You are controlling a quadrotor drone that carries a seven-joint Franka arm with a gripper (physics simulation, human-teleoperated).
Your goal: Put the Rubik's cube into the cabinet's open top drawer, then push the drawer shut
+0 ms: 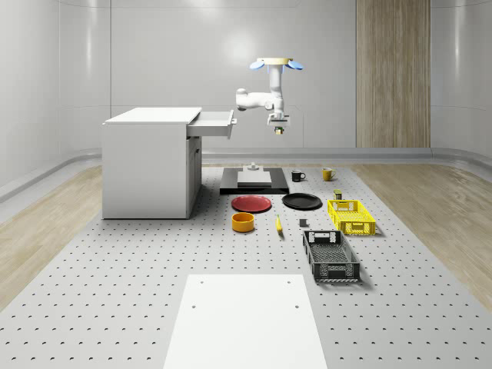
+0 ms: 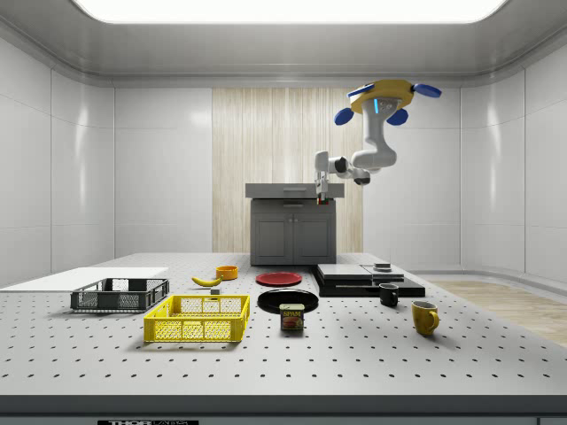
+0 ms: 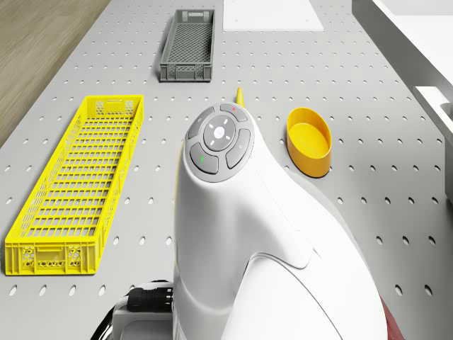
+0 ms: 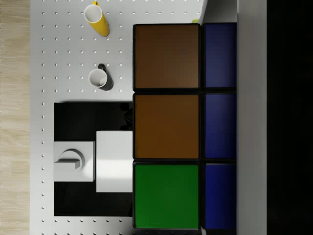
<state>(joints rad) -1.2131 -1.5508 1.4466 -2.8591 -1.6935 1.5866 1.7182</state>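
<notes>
Drone [image 1: 275, 64]: hovers above desk [image 1: 154, 261], beside cabinet [image 1: 150, 161].
Arm: elbow bent, wrist pointing down.
Pincer [image 1: 277, 131]: clamped on Rubik's cube [image 4: 183, 127], near open top drawer [image 1: 211, 123].
Label: can [image 2: 291, 317] reads "SPAM".

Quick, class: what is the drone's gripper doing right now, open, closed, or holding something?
Gripper: closed on the Rubik's cube, in the air beside the open drawer, under the hovering drone.
</notes>
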